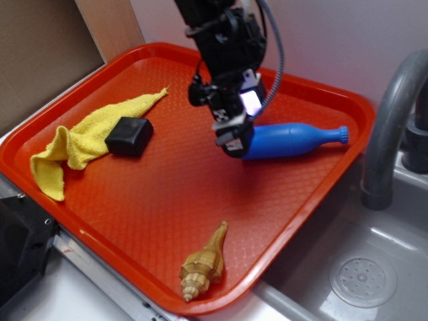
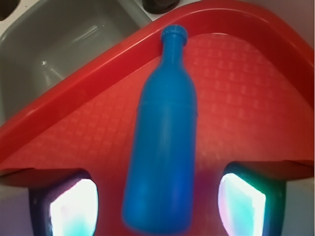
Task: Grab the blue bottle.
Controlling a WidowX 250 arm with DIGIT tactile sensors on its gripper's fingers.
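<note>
Black gripper [image 1: 231, 137] low over tray, jaws spread, nothing clamped yet. Wrist view: two fingers [image 2: 74, 206] flank wide base end of blue bottle [image 2: 162, 142], one each side, gaps visible (no contact seen). Bottle lies flat on red tray [image 1: 167, 214], toward sink-side rim, long axis running straight away from gripper, across closing line. Cap points at tray edge and grey sink [image 1: 361, 267]. Judgement: closing grips body crosswise, near base. Yellow cloth [image 1: 87, 140], black block [image 1: 129, 136], seashell [image 1: 204, 264] well apart.
</note>
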